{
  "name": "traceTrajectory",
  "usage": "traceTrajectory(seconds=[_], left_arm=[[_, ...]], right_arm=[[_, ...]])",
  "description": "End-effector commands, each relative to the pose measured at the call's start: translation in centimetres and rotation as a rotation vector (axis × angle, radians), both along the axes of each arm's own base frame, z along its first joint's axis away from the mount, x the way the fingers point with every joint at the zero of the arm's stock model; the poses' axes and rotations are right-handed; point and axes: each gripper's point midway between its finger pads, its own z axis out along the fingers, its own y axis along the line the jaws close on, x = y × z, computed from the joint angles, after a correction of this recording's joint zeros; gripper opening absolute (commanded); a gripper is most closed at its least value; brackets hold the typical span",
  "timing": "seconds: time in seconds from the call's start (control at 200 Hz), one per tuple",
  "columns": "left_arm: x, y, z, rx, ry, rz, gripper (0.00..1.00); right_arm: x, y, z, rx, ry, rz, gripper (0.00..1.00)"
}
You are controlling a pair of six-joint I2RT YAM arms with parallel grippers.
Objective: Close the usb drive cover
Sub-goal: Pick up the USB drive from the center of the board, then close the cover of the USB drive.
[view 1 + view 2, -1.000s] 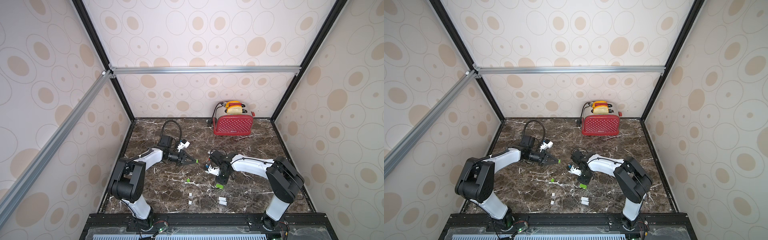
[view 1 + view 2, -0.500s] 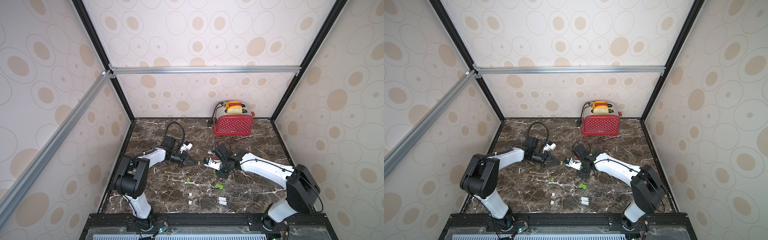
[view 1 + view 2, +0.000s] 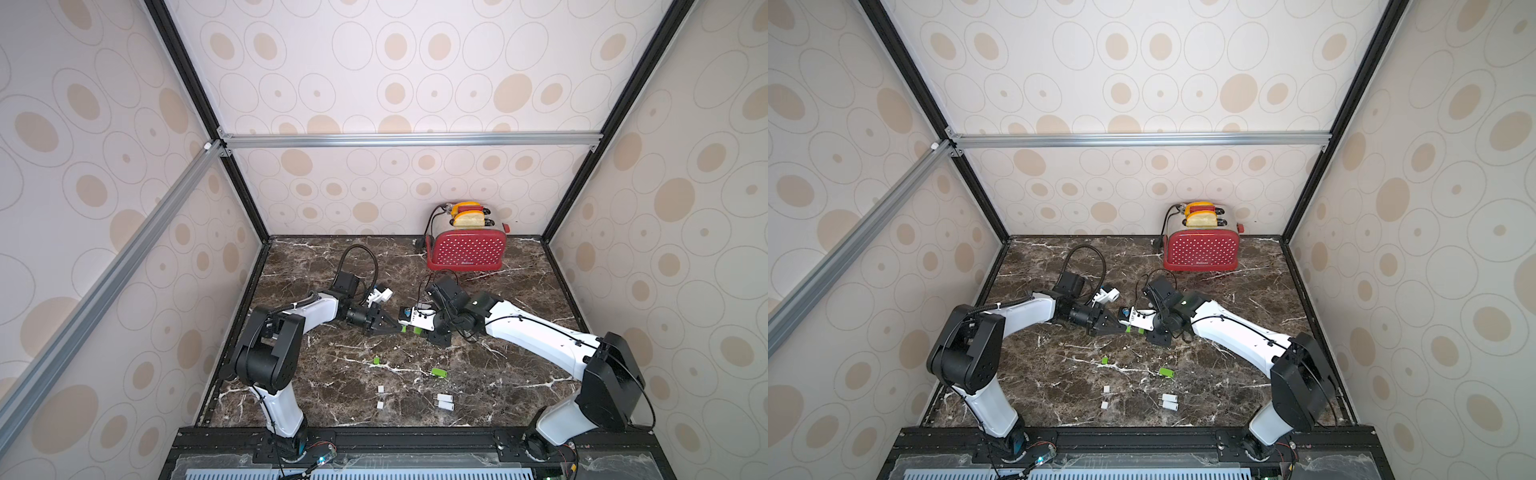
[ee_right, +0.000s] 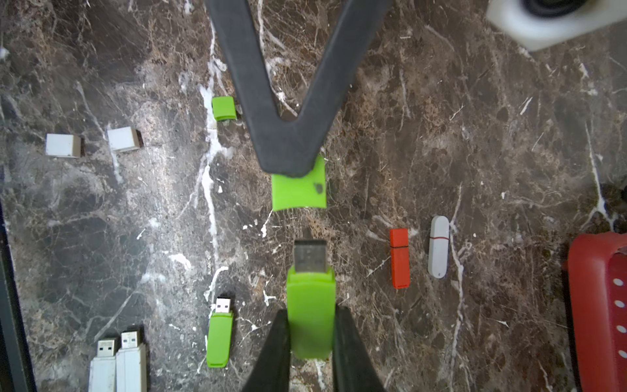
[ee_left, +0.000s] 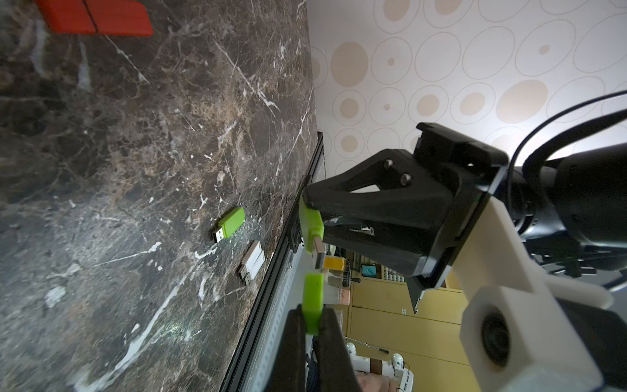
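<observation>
A red toaster (image 3: pixel 467 251) with white dots stands at the back of the dark marble worktop (image 3: pixel 316 266), against the rear wall - two slices of toast (image 3: pixel 467 217) stick up from its slots, and a black cord (image 3: pixel 430 224) hangs off its side. In the right wrist view, a capped white drive (image 4: pixel 438 246) lies near the toaster, with a capped red drive (image 4: pixel 399 258) just beyond - parallel, not touching.

Left arm (image 3: pixel 320 309) and right arm (image 3: pixel 536 332) reach inward, low. Left claw (image 3: pixel 397 328) and right claw (image 3: pixel 422 331) face tip-to-tip, just apart, each pinched closed.
</observation>
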Motion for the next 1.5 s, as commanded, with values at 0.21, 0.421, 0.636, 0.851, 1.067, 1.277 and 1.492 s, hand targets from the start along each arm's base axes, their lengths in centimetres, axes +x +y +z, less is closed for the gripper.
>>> traceTrajectory(seconds=[0.21,0.421,0.636,0.851,1.067,1.277,1.492], left_arm=[[0.4,-0.9,0.6,-0.02,-0.023,-0.033,0.05],[0.2,-0.9,0.7,-0.022,-0.026,-0.036,0.04],[0.3,-0.8,0.4,-0.008,-0.028,-0.033,0.05],[0.2,-0.9,-0.1,0.024,-0.041,-0.038,0.05],[0.2,-0.8,-0.7,0.067,-0.059,-0.044,0.04],[0.0,-1.0,-0.9,0.084,-0.07,-0.053,0.04],[0.1,-1.1,-1.0,0.088,-0.074,-0.055,0.03]], right_arm=[[-0.5,1.0,0.2,0.021,0.045,0.039,0.06],[-0.5,1.3,0.0,0.013,0.051,0.039,0.06],[-0.6,1.5,0.0,0.015,0.056,0.039,0.06],[-0.8,1.7,0.0,0.011,0.062,0.047,0.06],[-0.9,1.8,-0.1,-0.008,0.067,0.05,0.06],[-0.9,2.2,0.0,-0.01,0.07,0.045,0.06],[-0.9,2.7,0.2,-0.009,0.062,0.047,0.04]])
